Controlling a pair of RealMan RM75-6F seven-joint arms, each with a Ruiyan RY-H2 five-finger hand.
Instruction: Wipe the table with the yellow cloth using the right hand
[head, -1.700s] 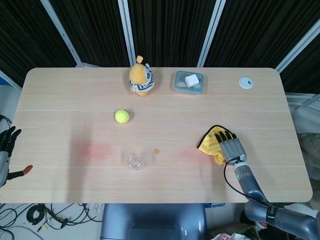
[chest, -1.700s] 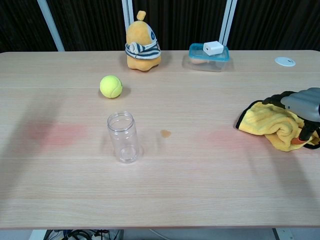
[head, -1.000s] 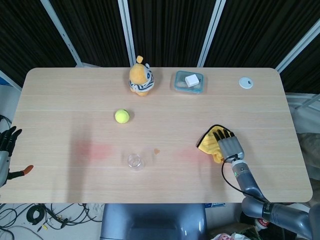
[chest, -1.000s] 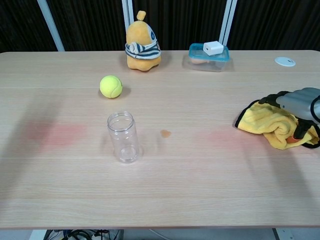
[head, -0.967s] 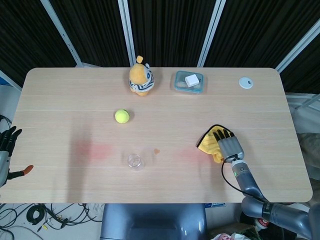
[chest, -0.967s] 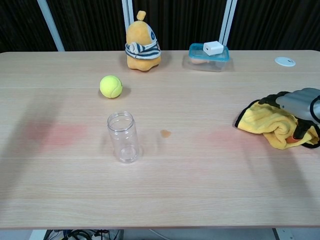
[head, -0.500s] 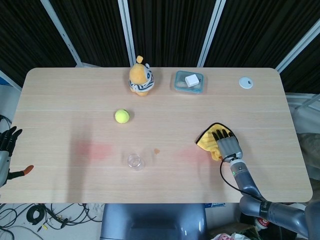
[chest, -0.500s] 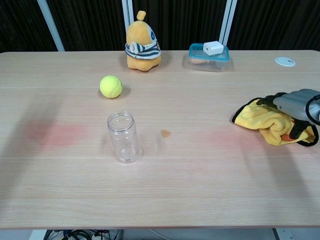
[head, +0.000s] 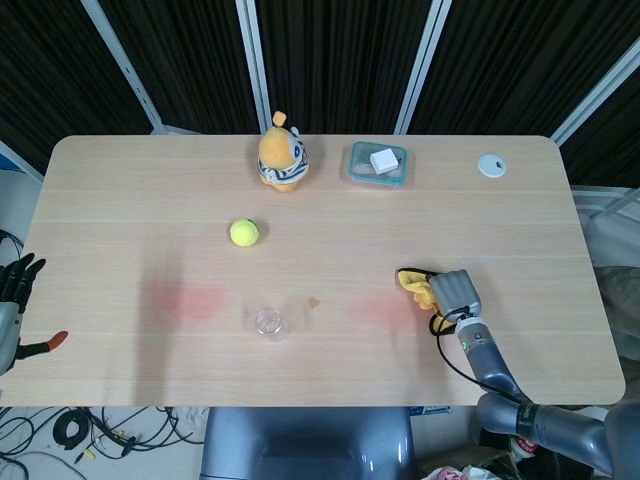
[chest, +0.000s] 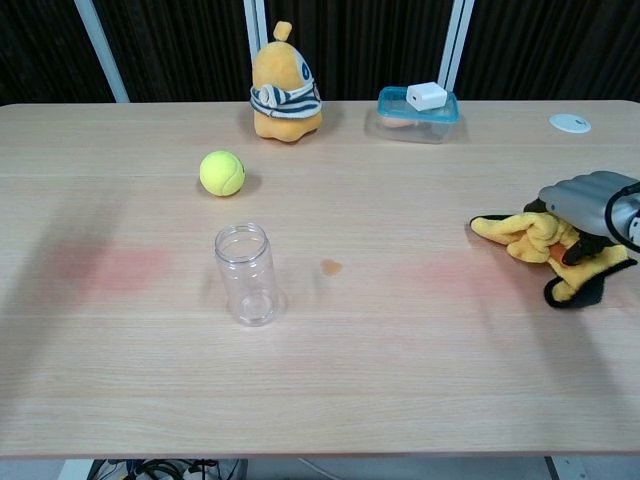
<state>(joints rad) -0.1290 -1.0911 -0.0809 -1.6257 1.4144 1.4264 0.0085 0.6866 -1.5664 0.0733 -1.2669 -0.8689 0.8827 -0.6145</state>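
Observation:
The yellow cloth with a dark border is bunched up on the right side of the table, and it also shows as a small yellow fold in the head view. My right hand grips the cloth with its fingers curled into it, covering much of it. A small brown stain marks the wood left of the cloth, between faint reddish smears. My left hand hangs off the table's left edge, fingers apart, holding nothing.
A clear plastic jar stands upright left of the stain. A tennis ball, a plush toy, a lidded container with a white block and a white disc lie further back.
My right hand has curled its fingers and gathered the cloth, which lay loosely rumpled under it. The cloth is now crumpled into a smaller bunch, slightly lifted at its edges.

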